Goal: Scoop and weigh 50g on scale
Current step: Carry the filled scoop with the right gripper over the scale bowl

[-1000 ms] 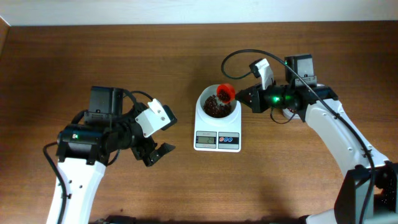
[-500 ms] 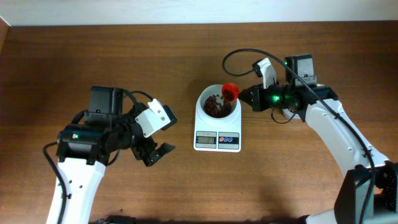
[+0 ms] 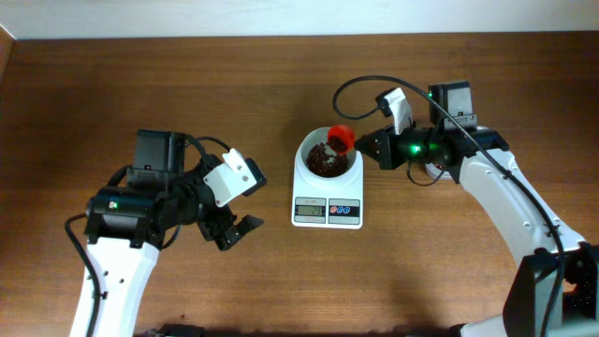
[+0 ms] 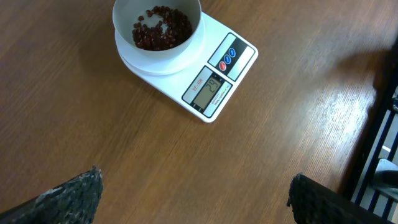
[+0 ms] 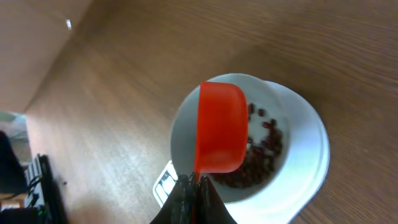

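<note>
The white scale (image 3: 328, 187) stands mid-table, its round bowl (image 3: 328, 159) holding a heap of dark reddish-brown beans (image 3: 323, 161). In the left wrist view the scale (image 4: 214, 78) shows a lit display and the beans (image 4: 163, 28) in the bowl. My right gripper (image 3: 368, 145) is shut on the handle of an orange scoop (image 3: 340, 139), held over the bowl's right rim. The right wrist view shows the scoop (image 5: 219, 127) turned on its side above the beans (image 5: 255, 155). My left gripper (image 3: 232, 229) hangs open over bare table, left of the scale, with nothing between its fingers (image 4: 68, 196).
A black cable (image 3: 351, 94) loops above the right arm near the bowl. The pale back wall (image 3: 299, 17) borders the table's far edge. The brown wooden table (image 3: 281, 281) stretches around the scale.
The scoop tipped slightly over the bowl's right rim and came back, staying in my right gripper. The left arm has not moved.
</note>
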{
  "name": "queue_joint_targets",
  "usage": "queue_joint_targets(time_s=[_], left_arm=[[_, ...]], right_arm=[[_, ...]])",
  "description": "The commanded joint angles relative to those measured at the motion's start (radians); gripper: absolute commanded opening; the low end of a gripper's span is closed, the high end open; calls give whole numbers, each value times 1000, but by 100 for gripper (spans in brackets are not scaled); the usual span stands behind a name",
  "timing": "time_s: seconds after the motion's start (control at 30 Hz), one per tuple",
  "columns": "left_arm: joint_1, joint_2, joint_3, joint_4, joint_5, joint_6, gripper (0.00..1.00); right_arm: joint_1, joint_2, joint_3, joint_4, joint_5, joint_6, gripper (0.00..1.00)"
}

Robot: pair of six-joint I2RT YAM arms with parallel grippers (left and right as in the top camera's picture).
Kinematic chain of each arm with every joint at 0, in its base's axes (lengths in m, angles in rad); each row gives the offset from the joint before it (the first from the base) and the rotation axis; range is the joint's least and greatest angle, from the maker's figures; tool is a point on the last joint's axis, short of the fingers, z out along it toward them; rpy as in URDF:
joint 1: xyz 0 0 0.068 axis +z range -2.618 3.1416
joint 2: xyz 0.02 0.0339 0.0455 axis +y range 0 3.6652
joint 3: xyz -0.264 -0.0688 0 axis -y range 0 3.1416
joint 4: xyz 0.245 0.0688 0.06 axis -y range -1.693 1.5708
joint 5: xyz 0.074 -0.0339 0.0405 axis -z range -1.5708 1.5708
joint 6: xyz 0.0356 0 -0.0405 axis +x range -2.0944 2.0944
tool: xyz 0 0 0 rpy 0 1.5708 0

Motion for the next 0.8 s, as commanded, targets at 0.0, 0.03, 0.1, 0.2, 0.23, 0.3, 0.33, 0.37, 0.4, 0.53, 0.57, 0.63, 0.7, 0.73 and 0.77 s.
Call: queue_joint_targets(time_s=[0.0,0.03,0.1,0.2,0.23,0.3,0.33,0.37,0.4,0.53,0.57,0.63,0.7,0.73,0.77], left_arm=[[5,3,19,2,3,-5,99],[5,3,19,2,3,-5,99],[5,3,19,2,3,-5,99],[5,3,19,2,3,-5,99],[5,3,19,2,3,-5,99],[5,3,19,2,3,-5,99],[5,3,19,2,3,-5,99],[5,3,19,2,3,-5,99],[5,3,19,2,3,-5,99],[5,3,19,2,3,-5,99],[5,3,19,2,3,-5,99],[5,3,19,2,3,-5,99],[5,3,19,2,3,-5,99],[5,3,19,2,3,-5,99],[5,3,19,2,3,-5,99]], right_arm=[[5,-22,-2,3,63,58,4],[6,-22,-2,3,-44,-15,4],[6,-22,-2,10,-105,-89,4],[5,-22,-2,3,71,64,4],[6,-22,-2,2,5,21,4],[6,-22,-2,9,-89,-73,4],[5,-22,-2,11,-20,-22,4],[5,-22,-2,5,57,44,4],[5,-22,-2,0,44,39,4],[5,-20,-2,-10,65,31,4],[5,-20,-2,-17,69,39,4],[6,-21,-2,-21,-66,-57,4],[6,-20,-2,-13,-80,-82,4],[5,-20,-2,-12,-3,-34,4],[5,-20,-2,-13,23,-9,4]])
